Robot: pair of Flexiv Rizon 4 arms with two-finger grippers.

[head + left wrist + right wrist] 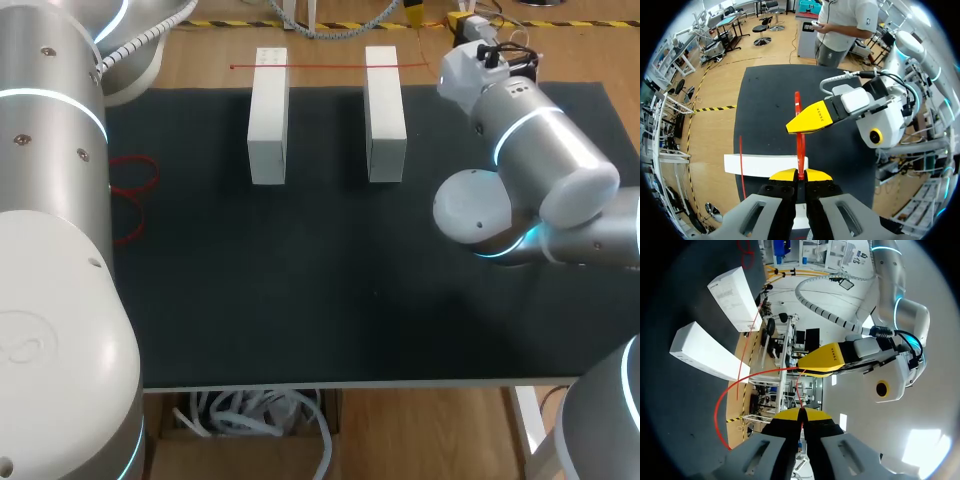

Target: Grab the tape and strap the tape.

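Tape [330, 66], a thin red line, pinched in both our grippers.
In the head view's upper right it hangs to the right of two white blocks [268, 115] on the black mat [300, 280]; our left gripper [800, 173] and right gripper [801, 412] each clamp narrowly on it.

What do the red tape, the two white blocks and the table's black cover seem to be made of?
Red tape: thin, flexible plastic or fabric strap, probably; it curves freely. White blocks: matte, sharp-edged, perhaps painted foam or cardboard. Black cover: dull, non-reflective, likely cloth or rubber mat.
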